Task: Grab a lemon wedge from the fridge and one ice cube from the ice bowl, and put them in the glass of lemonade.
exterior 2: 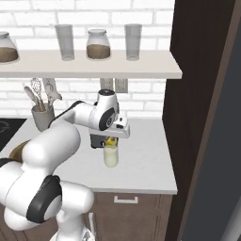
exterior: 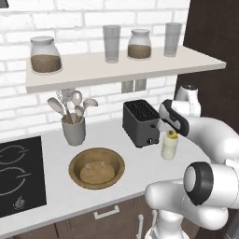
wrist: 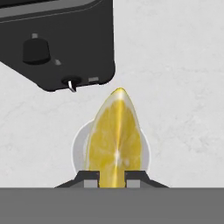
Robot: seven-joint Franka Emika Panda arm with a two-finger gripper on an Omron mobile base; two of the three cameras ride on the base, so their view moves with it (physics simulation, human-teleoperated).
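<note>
The gripper (wrist: 112,177) hung directly over the glass of lemonade (exterior: 169,146), its two fingers pinched narrowly on the lemon wedge (wrist: 114,140). The wedge lay roughly flat over the glass's rim, right above it, just beside the black toaster (exterior: 140,122) on the counter (exterior: 56,158)

the left base view looks forward and down from behind the arm's left, over the worktop (exterior: 56,196). the right base view does so from its right. both share the toaster (exterior: 140,122). the hand view looks straight down, close above the worktop.
</note>
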